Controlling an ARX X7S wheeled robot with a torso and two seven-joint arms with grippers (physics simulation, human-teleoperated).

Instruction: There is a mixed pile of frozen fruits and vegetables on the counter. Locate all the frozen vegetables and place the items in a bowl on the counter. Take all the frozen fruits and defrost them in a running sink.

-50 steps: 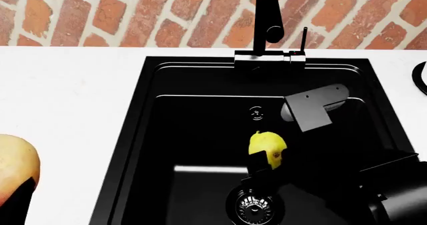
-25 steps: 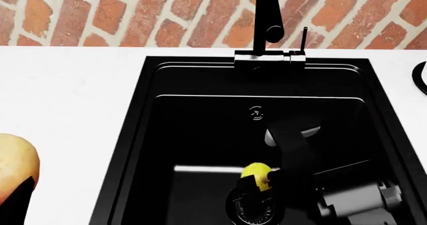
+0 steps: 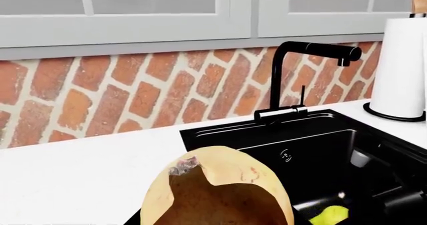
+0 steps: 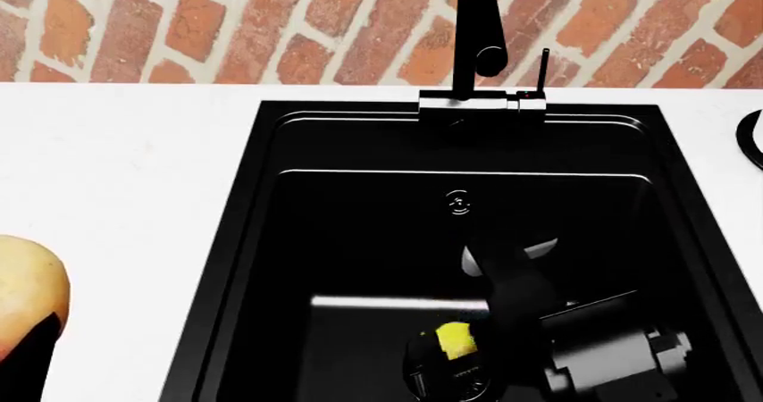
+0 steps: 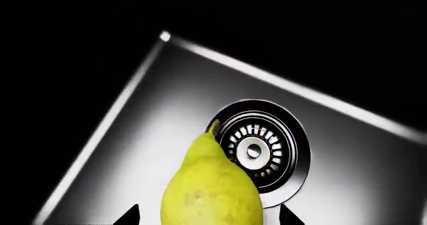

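1. Right end effector (image 4: pixel 444 353) sits low inside the sink (image 4: pixel 357 241), directly over the round steel drain (image 5: pixel 257 150). Its dark fingers are closed on the yellow pear (image 4: pixel 455 339); in the right wrist view two black fingertips (image 5: pixel 128 216) show at either side of the fruit.
2. Pear (image 5: pixel 212 190) in the right wrist view: stem end points toward the drain, body overlaps the drain's rim. Whether it touches the basin floor, cannot tell.
3. Right arm reaches into the basin from the robot's right, with a grey wrist segment (image 4: pixel 608 353) behind the end effector.
4. Left end effector (image 4: pixel 27 357): only a dark edge shows at the head view's lower left, against a large rounded pale yellow-tan object (image 4: pixel 27 290). The left wrist view shows the same object (image 3: pixel 217 190) filling the near foreground, with a brown patch across it. The fingers' spread is hidden; cannot tell how far open or whether it grips.
5. That object hangs over the white table (image 4: pixel 120 170), on the left side of the sink.
6. Black tap (image 3: pixel 303 67) stands at the sink's back edge, thin lever (image 4: pixel 545 70) upright beside it; no water visible.
7. A tall white cylinder on a black base (image 3: pixel 402 70) stands on the table beyond the sink, on its right side.
8. Brick wall (image 4: pixel 238 27) behind.
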